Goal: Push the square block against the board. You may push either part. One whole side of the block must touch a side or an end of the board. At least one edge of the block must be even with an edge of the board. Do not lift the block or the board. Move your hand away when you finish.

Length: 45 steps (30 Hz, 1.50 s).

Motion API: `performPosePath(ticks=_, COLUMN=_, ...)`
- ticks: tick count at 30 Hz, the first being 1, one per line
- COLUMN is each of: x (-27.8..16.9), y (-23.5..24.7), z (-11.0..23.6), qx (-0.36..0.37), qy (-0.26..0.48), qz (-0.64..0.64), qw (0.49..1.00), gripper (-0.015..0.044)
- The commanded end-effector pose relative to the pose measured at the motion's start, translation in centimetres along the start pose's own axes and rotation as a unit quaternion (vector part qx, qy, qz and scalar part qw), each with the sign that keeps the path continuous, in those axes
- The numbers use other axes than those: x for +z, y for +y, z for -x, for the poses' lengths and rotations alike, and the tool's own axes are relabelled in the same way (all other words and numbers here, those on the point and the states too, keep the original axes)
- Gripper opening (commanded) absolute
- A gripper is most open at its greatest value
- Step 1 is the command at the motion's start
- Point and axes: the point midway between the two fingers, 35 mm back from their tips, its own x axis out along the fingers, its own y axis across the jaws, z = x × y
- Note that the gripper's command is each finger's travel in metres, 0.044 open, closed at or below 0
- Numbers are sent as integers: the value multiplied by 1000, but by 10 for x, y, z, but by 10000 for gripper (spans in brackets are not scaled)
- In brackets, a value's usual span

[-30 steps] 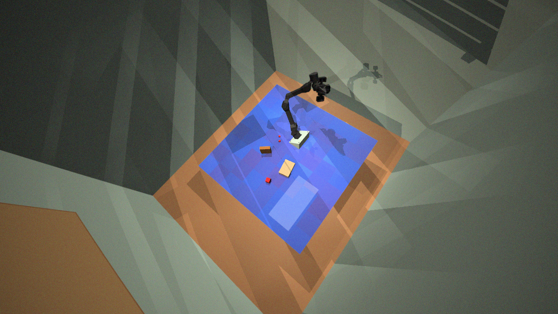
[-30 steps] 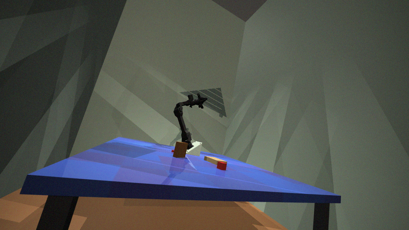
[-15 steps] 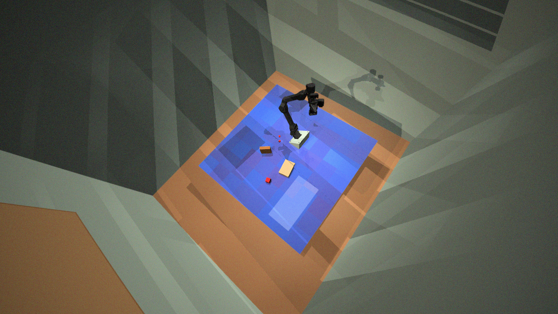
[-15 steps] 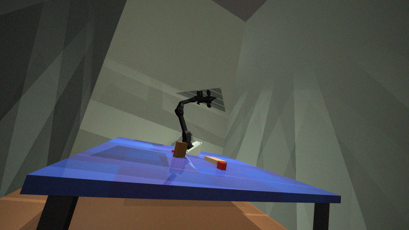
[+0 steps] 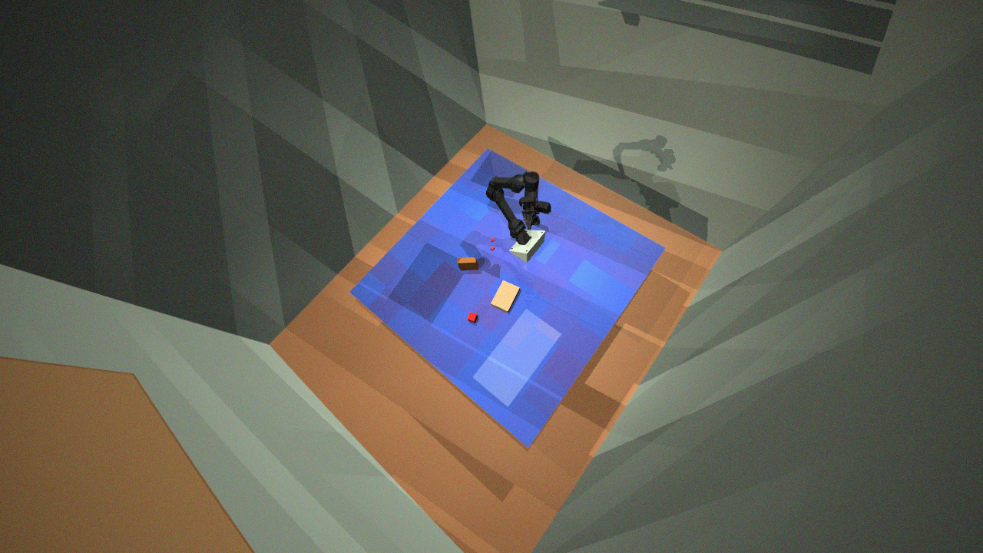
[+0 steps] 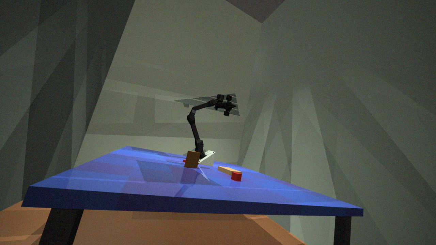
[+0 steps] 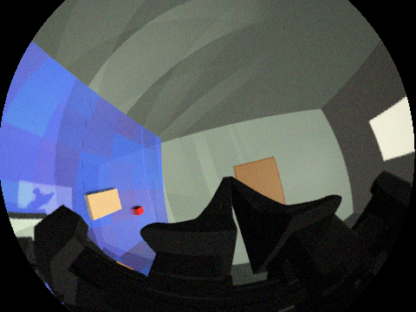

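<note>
Two task parts lie apart on the blue worktop (image 5: 425, 343): the red block (image 5: 471, 316) near the tan board (image 5: 504, 296). From the exterior view, they seem to overlap. The hand (image 6: 233, 105) is held high above the base (image 5: 535, 249), closed on nothing; the meeting fingertips are shown only by the wrist view.

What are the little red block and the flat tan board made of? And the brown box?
The red block looks like painted wood or plastic: plain, even red, matte. The tan board looks like pale bare wood, flat and thin, though no grain shows. The brown box could be darker wood or cardboard; its flat colour leaves that open.
</note>
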Motion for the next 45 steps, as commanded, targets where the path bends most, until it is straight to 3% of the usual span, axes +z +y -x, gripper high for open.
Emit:
performPosePath(ticks=1, x=-33, y=14, z=-23, qx=35, qy=31, qz=-19, qw=999, gripper=0)
performPosePath(ticks=12, x=-126, y=62, z=-71, qx=135, qy=124, qz=-85, qw=979, gripper=0)
performPosePath(ticks=23, x=-216, y=122, z=-89, qx=233, qy=218, qz=-166, qw=933, gripper=0)
performPosePath(ticks=34, x=-296, y=189, z=-74, qx=322, qy=312, qz=-252, qw=858, gripper=0)
performPosePath(ticks=45, x=-358, y=254, z=-33, qx=397, qy=401, qz=-338, qw=753, gripper=0)
